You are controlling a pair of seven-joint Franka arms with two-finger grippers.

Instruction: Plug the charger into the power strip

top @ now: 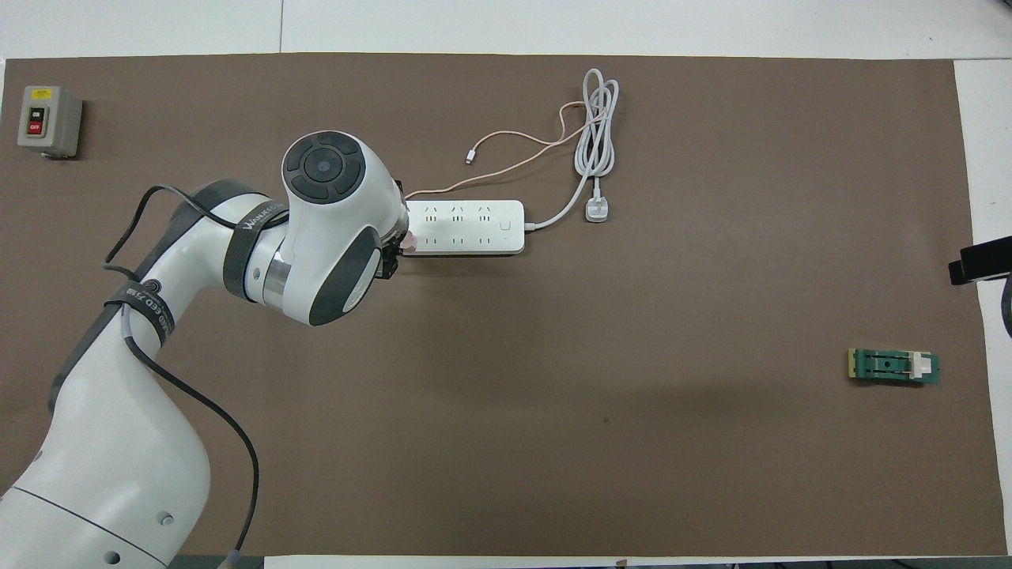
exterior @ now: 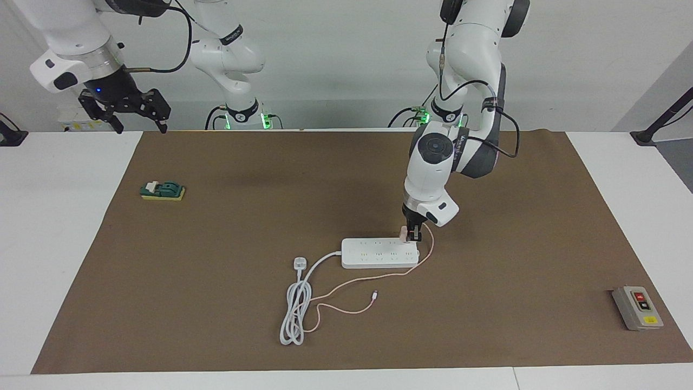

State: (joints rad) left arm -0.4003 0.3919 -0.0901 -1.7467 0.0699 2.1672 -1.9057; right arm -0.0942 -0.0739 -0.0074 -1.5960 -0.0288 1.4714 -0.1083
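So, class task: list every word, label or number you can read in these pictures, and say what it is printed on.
"OFF": red button of the grey switch box.
Its upper button label and yellow sticker: too small to read.
Lettering on the left arm's black band: blurred; starts like "WANK".
Power strip, green block: no readable text.

White arms (exterior: 433, 162), black cables, grey joints

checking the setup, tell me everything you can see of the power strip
The power strip is a long, flat, white plastic-looking bar with two rows of sockets and a small button near its cord end. It lies flat mid-mat. Its thick white cord loops away to a loose three-pin plug. At the other end, the left hand holds the pink charger at a socket.
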